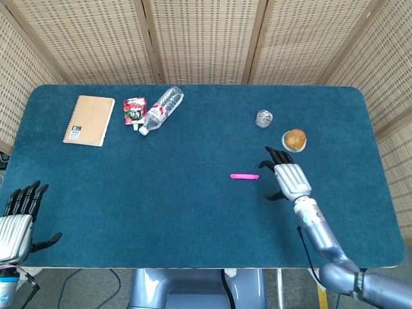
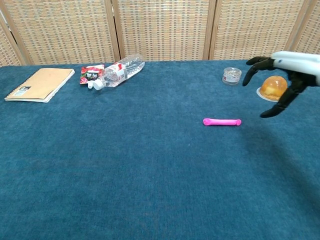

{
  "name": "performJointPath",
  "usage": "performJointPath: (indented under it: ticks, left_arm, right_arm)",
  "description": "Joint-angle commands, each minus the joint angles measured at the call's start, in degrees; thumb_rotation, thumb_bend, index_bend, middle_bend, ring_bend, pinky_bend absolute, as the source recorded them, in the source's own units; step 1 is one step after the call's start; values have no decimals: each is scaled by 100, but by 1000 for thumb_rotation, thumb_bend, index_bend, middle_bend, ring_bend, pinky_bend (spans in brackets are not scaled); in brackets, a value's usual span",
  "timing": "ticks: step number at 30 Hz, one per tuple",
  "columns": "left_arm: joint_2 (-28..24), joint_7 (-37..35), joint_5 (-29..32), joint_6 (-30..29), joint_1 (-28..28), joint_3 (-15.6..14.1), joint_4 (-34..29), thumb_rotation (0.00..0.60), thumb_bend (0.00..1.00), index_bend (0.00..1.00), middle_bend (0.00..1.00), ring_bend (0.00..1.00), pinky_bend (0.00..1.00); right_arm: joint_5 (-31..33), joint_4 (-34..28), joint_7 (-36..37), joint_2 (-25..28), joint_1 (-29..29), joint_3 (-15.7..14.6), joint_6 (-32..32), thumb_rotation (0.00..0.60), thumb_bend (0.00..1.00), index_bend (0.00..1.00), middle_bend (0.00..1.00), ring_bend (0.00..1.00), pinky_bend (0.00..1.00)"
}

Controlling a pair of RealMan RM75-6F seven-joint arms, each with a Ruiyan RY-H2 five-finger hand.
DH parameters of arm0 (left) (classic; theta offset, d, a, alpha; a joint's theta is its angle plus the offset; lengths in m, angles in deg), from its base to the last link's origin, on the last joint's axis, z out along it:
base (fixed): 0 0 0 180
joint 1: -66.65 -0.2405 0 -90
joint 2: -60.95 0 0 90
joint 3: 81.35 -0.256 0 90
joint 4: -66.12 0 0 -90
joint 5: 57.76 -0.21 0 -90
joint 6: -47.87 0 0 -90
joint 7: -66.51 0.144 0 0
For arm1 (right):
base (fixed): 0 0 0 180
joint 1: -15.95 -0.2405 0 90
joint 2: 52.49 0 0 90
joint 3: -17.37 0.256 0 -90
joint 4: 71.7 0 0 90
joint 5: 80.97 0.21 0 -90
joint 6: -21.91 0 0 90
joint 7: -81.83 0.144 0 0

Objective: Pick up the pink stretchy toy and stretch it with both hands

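The pink stretchy toy [image 1: 244, 176] [image 2: 222, 121] lies flat on the blue table, a short rod running left to right, right of the table's middle. My right hand [image 1: 287, 176] [image 2: 281, 73] hovers just right of the toy, above the cloth, fingers spread and holding nothing. My left hand [image 1: 20, 215] hovers over the front left corner of the table, fingers apart and empty, far from the toy. The chest view does not show the left hand.
A tan notebook [image 1: 89, 120], a red snack packet [image 1: 134, 109] and a lying plastic bottle [image 1: 161, 109] sit at the back left. A small clear jar [image 1: 264, 118] and an upside-down orange jelly cup stand just behind my right hand.
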Motion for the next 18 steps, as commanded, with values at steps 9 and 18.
performJointPath:
  ticks: [9,18]
  left_arm:
    - [89,140,279,98,75,78,69,600,0,0,0,0,0]
    - [107,151,430,187,143,111,98,600,0,0,0,0,0]
  right_arm:
    - [1085,1222,-612,-1051,-736,-67,-396,600,372,406,0,0,0]
    - [1588,1913,-797,-1571,-1118,-50,-447,600,434,421,0,0,0]
